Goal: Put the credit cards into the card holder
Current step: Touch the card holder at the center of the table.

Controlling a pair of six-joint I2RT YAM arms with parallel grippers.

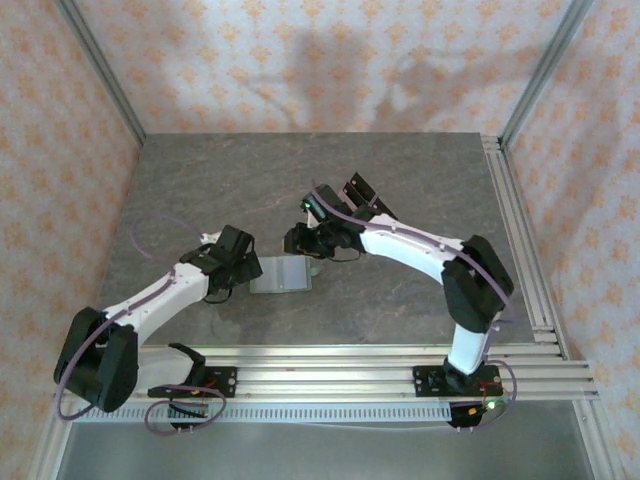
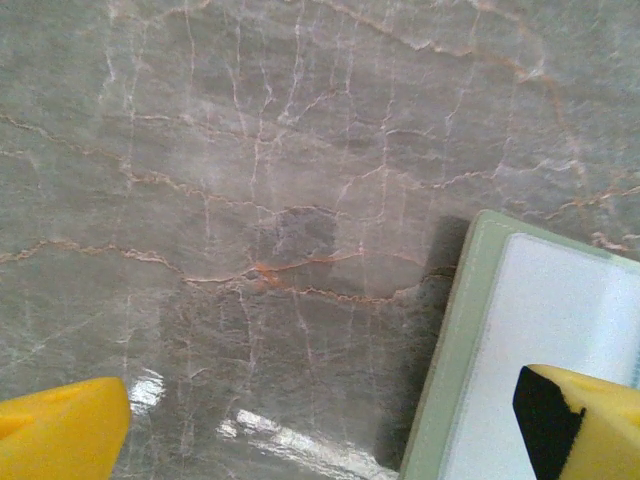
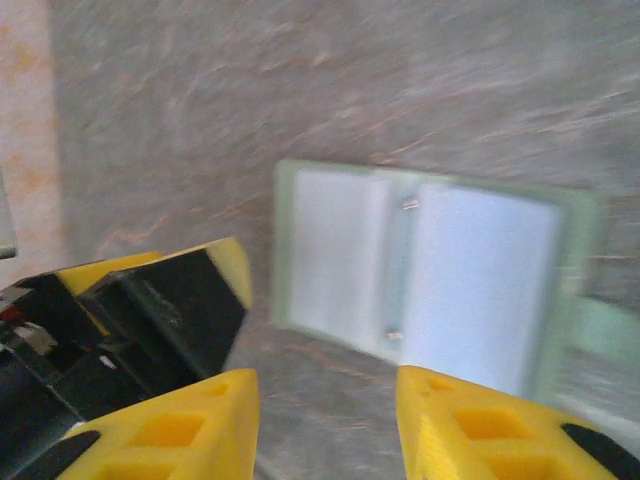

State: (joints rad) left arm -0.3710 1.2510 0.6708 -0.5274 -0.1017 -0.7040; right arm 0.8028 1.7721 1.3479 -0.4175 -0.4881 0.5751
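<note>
Sage grey-green square card holder (image 3: pixel 430 280) lay opened flat on the grey marbled surface (image 1: pixel 400 180), just ahead of the right end effector (image 3: pixel 325 392), whose fingers stood partly apart and empty. Left end effector (image 2: pixel 320 410) gaped wide, one finger over the holder's edge. Risk: a descending finger might snag that edge and drag the holder.

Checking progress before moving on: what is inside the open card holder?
The card holder lies open on the table, showing two pale panels beside its centre fold within a green border. Whether those are bare lining or cards slotted in cannot be told; pocket interiors are covered.
</note>
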